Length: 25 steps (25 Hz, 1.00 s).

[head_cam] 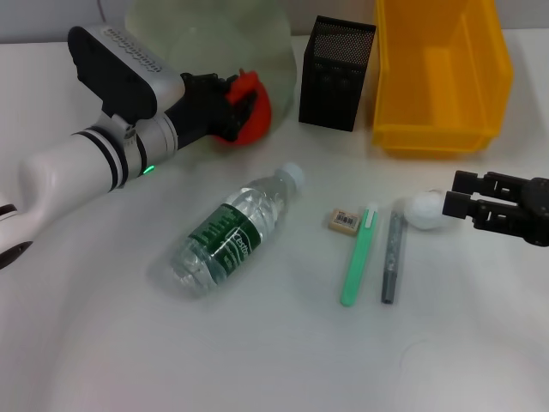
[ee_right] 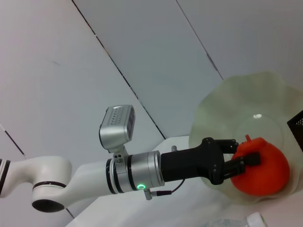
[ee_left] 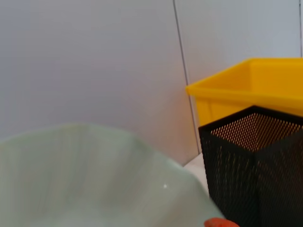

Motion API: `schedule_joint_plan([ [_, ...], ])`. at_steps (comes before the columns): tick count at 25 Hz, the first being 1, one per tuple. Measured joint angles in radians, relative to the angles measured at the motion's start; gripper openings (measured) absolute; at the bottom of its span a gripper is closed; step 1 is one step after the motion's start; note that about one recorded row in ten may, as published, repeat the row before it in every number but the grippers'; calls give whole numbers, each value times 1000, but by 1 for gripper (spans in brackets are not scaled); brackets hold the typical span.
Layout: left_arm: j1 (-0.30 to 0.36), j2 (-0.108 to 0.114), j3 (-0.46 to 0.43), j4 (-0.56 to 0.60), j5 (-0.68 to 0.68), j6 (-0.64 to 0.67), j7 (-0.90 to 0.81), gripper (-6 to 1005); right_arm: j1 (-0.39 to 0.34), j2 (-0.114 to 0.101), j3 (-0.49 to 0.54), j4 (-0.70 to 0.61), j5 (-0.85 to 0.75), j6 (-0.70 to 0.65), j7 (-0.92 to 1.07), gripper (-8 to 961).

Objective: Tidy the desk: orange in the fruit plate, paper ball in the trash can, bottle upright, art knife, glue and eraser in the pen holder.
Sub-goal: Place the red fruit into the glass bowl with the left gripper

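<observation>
My left gripper point(head_cam: 240, 103) is shut on the red-orange orange point(head_cam: 250, 110) and holds it at the front rim of the pale-green fruit plate point(head_cam: 206, 34). The right wrist view shows this grip point(ee_right: 246, 158) on the orange point(ee_right: 262, 170) in front of the plate point(ee_right: 236, 109). My right gripper point(head_cam: 450, 196) is open just right of the white paper ball point(head_cam: 424, 211), fingertips well above it. The bottle point(head_cam: 236, 227) lies on its side mid-desk. The eraser point(head_cam: 343, 221), green art knife point(head_cam: 358, 255) and grey glue stick point(head_cam: 393, 255) lie side by side.
The black mesh pen holder point(head_cam: 337, 73) stands at the back, next to the yellow trash can point(head_cam: 437, 69) on its right. The left wrist view shows the plate rim point(ee_left: 85, 175), the pen holder point(ee_left: 255, 170) and the trash can point(ee_left: 255, 90) close together.
</observation>
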Motion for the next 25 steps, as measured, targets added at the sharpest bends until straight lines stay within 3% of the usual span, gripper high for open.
schedule_joint_plan([
  [2,2,0,0,4,0,38,-15,305,0,-3,2,0,0,0,-1,721],
  [15,36,1,4,52,14,133,-121,217,-3,-7,2,3,0,12,-9,719],
  [25,-18,0,-53,93,7,126,-87,134,-6,-3,-2,27,0,14,-26,721],
])
